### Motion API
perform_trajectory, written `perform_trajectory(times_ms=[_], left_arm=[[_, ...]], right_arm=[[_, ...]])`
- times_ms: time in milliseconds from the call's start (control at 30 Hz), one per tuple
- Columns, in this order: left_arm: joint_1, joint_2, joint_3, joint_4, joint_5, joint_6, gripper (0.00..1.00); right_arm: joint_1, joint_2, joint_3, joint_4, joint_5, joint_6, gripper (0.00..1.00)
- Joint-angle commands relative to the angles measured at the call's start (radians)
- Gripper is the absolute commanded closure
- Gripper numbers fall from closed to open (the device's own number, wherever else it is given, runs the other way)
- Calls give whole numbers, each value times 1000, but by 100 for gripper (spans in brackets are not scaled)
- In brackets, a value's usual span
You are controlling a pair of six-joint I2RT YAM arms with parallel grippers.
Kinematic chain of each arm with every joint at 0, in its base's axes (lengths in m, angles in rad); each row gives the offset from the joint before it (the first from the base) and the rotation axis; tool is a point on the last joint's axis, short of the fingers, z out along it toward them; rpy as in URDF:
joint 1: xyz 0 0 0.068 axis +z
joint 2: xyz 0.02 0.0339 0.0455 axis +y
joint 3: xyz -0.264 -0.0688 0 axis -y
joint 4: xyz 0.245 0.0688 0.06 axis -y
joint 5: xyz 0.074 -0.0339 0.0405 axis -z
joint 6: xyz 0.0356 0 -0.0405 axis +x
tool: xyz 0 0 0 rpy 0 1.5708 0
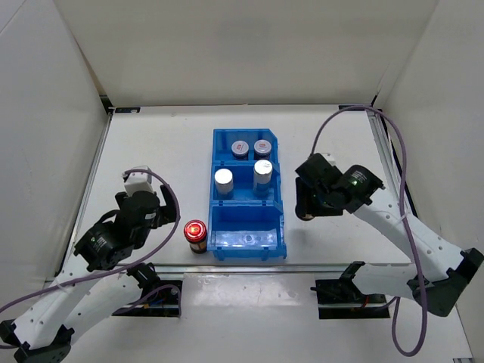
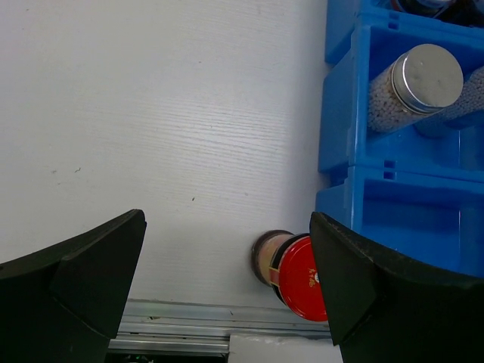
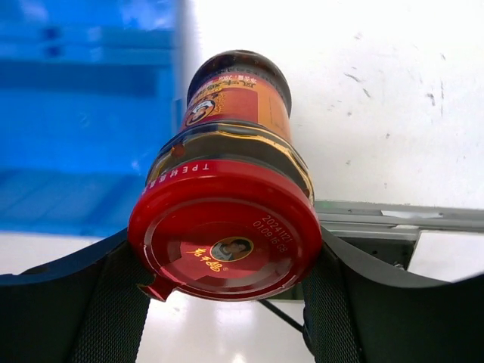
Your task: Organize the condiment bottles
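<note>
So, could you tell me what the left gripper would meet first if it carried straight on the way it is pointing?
Probably the bare table, just beside the red-capped bottle; the open left gripper has that bottle close to one finger, though depth is unclear.

Top external: high behind the arm bases, looking down on the white worktop. Wrist views: close, downward. All three share the blue three-compartment plastic bin (blurred in the right wrist's).

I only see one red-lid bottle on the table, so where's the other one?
The other red-lid bottle is clamped in the right gripper, filling the right wrist view, just to the right of the blue bin.
</note>
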Motion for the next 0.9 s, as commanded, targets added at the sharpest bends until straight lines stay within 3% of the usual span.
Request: perform_trajectory(times_ms=[0,233,500,700,833,867], left_arm=[[-4,0,-4,13,4,2,0],[-4,0,-4,22,13,2,0],[-4,0,-13,22,22,11,0],[-4,42,-23,68,113,43,1],[-4,52,-23,68,157,-2,1],[-4,52,-33,68,191,-15,1]], right_arm=[[128,35,119,-38,76,21,100],[345,208,246,9,96,10,100],[359,327,176,170,32,-10,100],[330,377,55,291,-36,-10,100],[320,396,2,341,-70,-10,90],[320,396,2,341,-70,-10,79]])
